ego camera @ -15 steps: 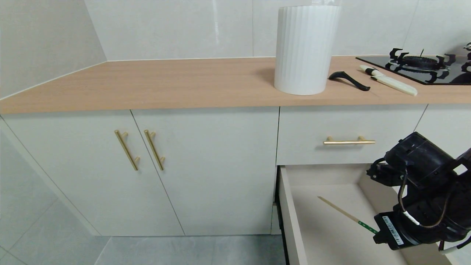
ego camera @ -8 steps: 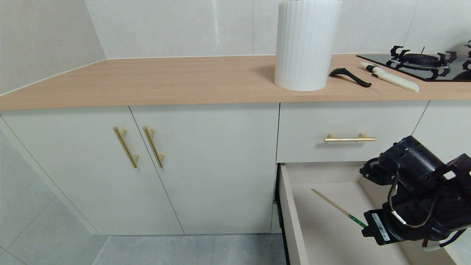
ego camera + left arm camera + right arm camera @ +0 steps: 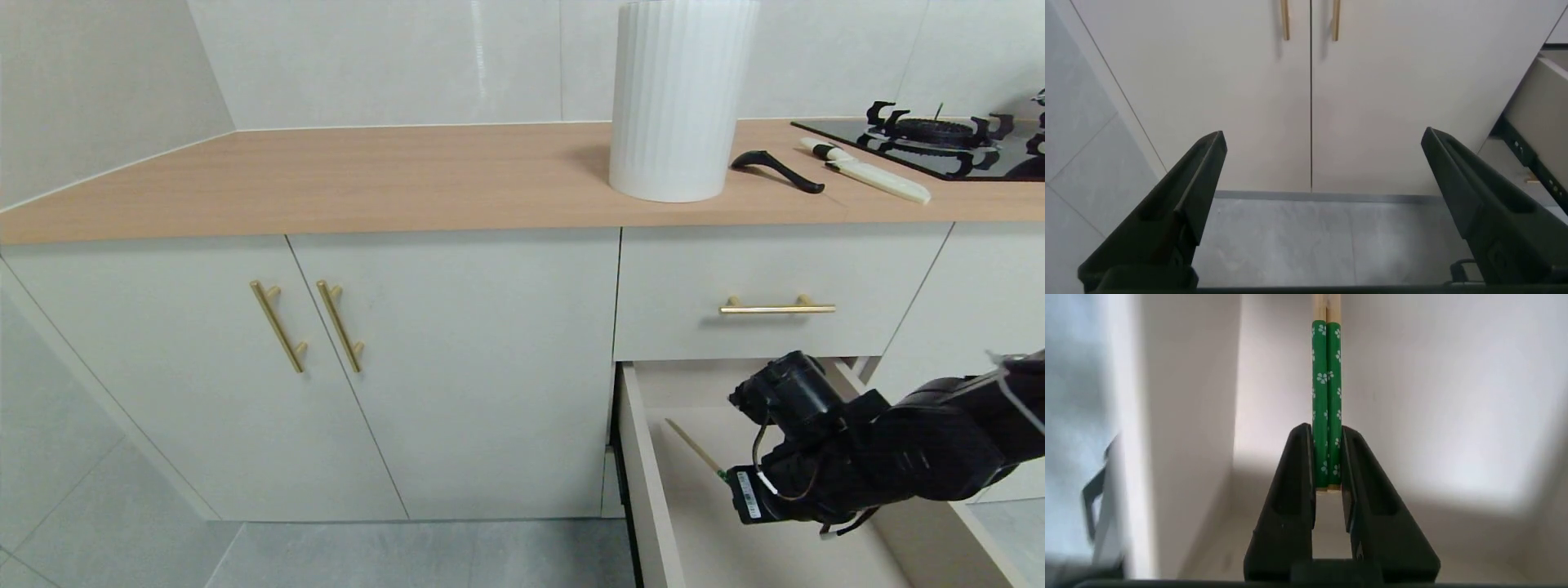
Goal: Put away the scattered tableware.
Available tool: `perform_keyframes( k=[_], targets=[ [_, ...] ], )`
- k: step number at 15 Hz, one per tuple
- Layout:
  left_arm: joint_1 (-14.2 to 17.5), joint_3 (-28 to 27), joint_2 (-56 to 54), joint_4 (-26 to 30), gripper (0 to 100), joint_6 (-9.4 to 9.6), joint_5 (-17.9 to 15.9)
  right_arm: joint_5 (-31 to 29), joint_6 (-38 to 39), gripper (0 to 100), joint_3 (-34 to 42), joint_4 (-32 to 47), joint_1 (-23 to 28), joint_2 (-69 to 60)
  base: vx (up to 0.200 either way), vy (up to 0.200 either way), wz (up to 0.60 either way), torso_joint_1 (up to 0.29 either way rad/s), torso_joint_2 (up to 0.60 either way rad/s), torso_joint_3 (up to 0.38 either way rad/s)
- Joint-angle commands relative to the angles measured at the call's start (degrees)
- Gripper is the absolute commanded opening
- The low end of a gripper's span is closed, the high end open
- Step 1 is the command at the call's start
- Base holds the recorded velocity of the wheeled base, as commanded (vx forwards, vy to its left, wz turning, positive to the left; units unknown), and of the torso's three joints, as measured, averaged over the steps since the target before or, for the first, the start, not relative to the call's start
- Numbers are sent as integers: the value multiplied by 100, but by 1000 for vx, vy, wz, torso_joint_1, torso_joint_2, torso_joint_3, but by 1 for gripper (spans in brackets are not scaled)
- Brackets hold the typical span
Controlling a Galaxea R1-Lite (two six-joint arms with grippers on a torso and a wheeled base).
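While the right gripper (image 3: 1327, 457) clamps the chopsticks (image 3: 1327, 367) | long axis runs straight out from its tips, above the open drawer (image 3: 647, 490) | left gripper (image 3: 1323, 147) wide, empty

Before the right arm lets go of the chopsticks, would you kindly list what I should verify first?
1. Grip: right gripper shut on both chopsticks: ok.
2. Drawer open: ok.
3. Chopsticks over the drawer floor, tips pointing in: ok.
4. Tips touching the floor: cannot tell.
5. Left gripper open, away from the drawer, facing the cabinet doors: ok.
6. All tableware stowed: not ok; knife and black-handled tool lie on the counter.
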State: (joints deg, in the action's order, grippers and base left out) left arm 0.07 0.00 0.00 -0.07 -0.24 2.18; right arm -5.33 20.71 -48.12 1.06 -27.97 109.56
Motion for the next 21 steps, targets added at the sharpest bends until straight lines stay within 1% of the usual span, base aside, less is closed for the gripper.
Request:
perform_keyframes(
  k=[1, 3, 5, 8, 9, 18, 19, 21],
  targets=[
    [1, 0, 0, -1, 100, -2, 2, -118, 56, 0, 101, -405, 2, 918, 0, 0, 0, 0, 0, 0],
    [1, 0, 0, -1, 100, -2, 2, -320, 73, 0, 171, -862, 2, 1340, 0, 0, 0, 0, 0, 0],
    [1, 0, 0, -1, 100, -2, 2, -496, 258, 0, 224, -1301, -51, 1745, 0, 0, 0, 0, 0, 0],
    [1, 0, 0, -1, 100, -2, 2, -803, 275, 0, 206, -1627, -86, 2158, 0, 0, 0, 0, 0, 0],
    [1, 0, 0, -1, 100, -2, 2, -821, 275, 0, 215, -1723, -86, 2184, 0, 0, 0, 0, 0, 0],
    [1, 0, 0, -1, 100, -2, 2, -847, 284, 0, 215, -1846, -78, 2193, 0, 0, 0, 0, 0, 0],
    [1, 0, 0, -1, 100, -2, 2, -847, 284, 100, 215, -1846, -78, 2193, 0, 0, 0, 0, 0, 0],
    [1, 0, 0, -1, 100, -2, 2, -847, 284, 100, 215, -1846, -78, 2175, 0, 0, 0, 0, 0, 0]
  ],
)
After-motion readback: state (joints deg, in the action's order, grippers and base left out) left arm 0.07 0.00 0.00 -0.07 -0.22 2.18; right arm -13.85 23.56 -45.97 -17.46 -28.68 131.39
